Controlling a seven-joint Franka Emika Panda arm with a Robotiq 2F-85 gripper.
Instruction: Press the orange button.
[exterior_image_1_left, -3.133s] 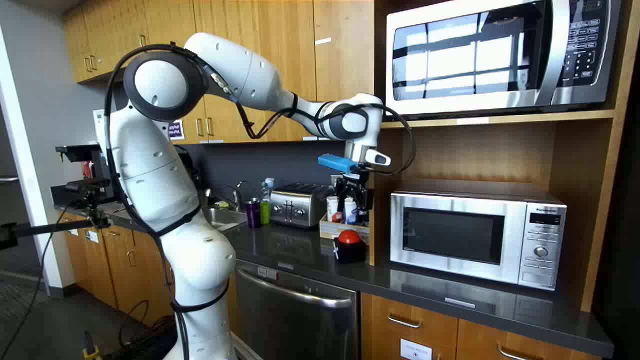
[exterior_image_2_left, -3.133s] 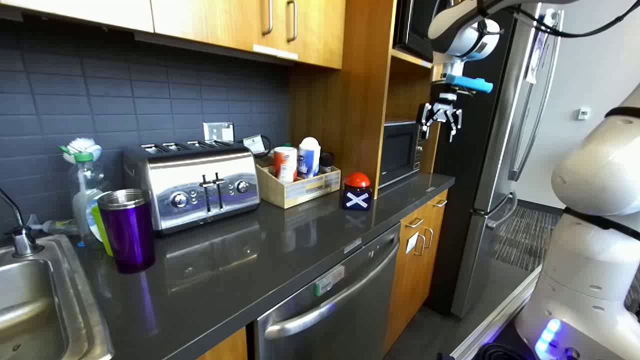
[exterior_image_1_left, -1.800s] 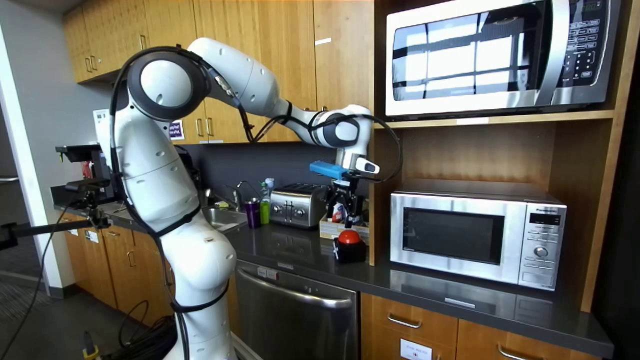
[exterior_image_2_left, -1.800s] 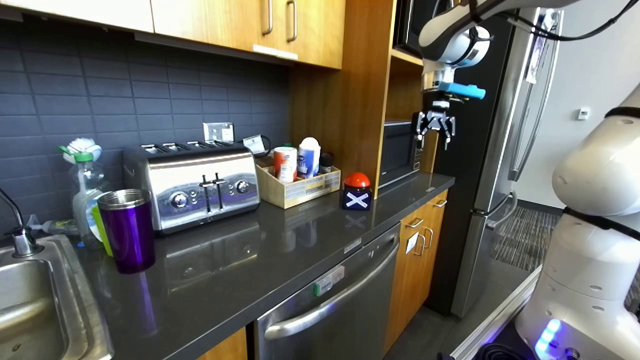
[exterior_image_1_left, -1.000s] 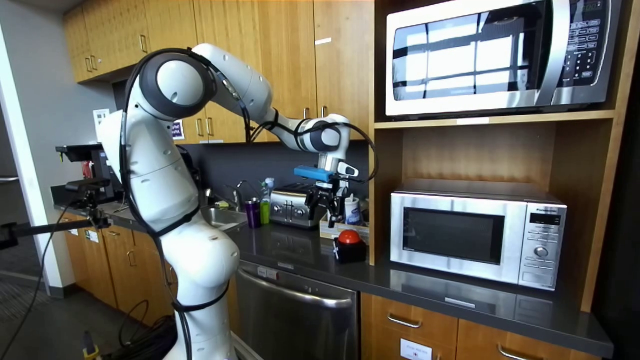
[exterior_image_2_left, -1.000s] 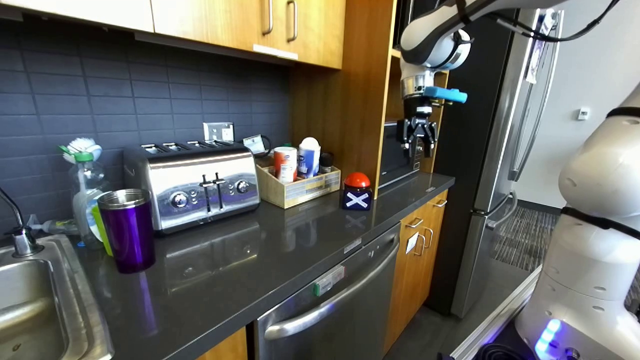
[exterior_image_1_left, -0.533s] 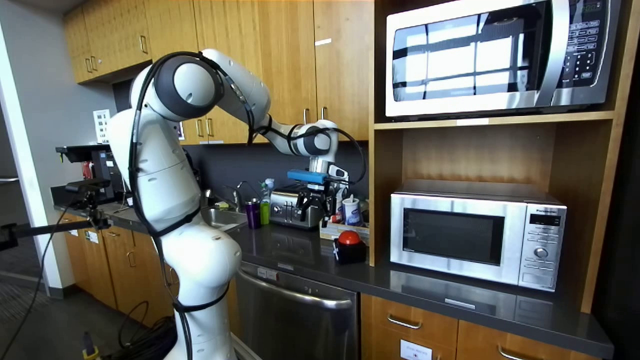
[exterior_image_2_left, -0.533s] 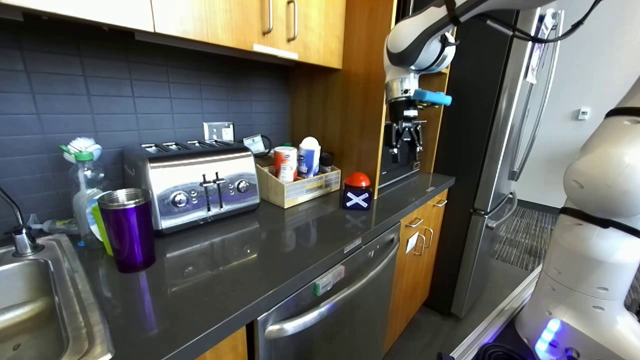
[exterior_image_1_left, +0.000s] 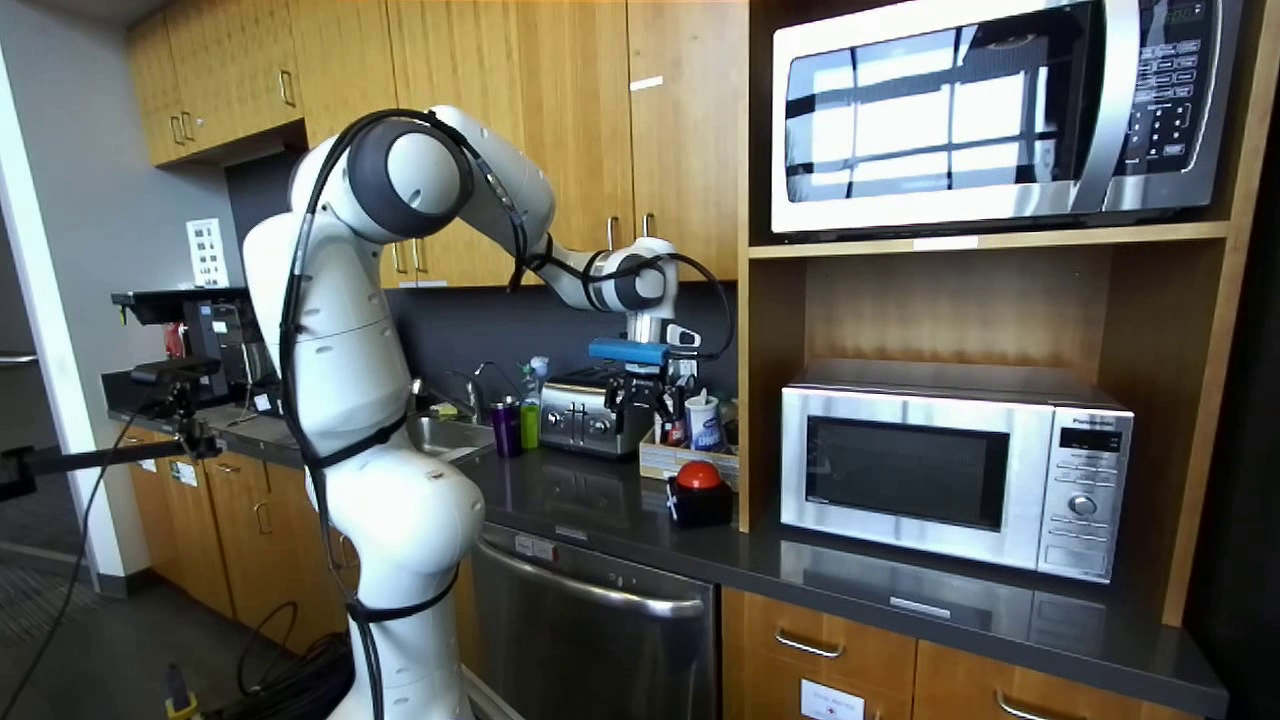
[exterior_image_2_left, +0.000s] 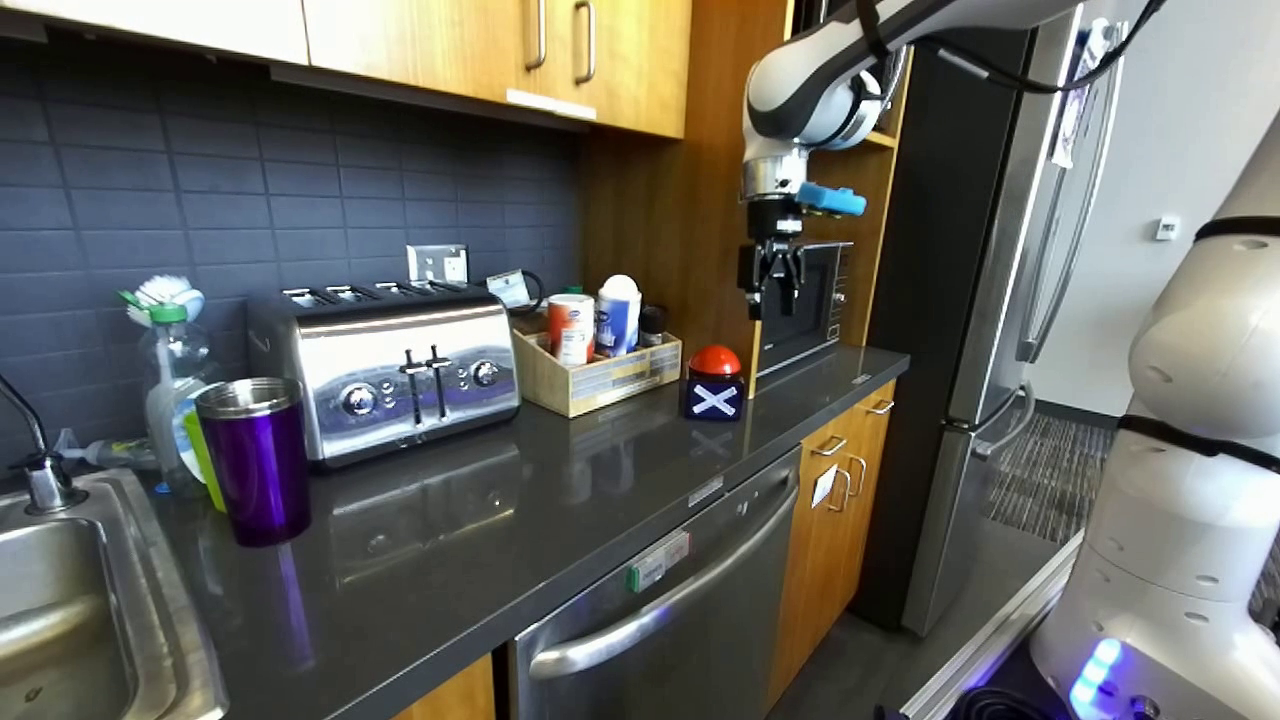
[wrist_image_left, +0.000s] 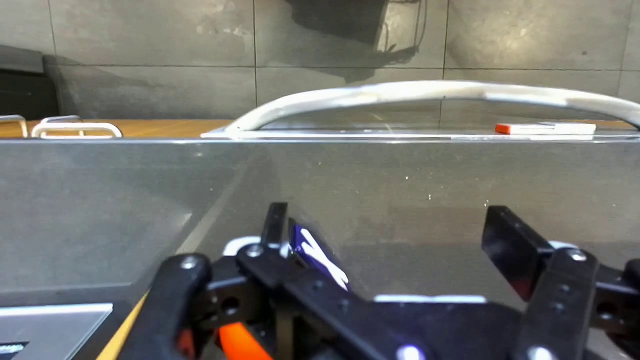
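Observation:
The orange button, a red-orange dome on a dark base, stands on the dark counter. In an exterior view, its base shows a white X. My gripper is open and empty. It hangs fingers down, above and left of the button there. In an exterior view, the gripper is above and right of the button, apart from it. In the wrist view, the open gripper spans counter and part of the button's base. The button's dome and X-marked base are partly hidden behind the left finger.
A wooden box with canisters and a toaster stand beside the button. A wooden cabinet panel and silver microwave are on its other side. A purple tumbler stands near the sink. The dishwasher handle runs along the counter front.
The arm has lowered and drawn nearer the button over these seconds; in an exterior view the gripper moved left toward it. The fingers stayed open. The button has not moved.

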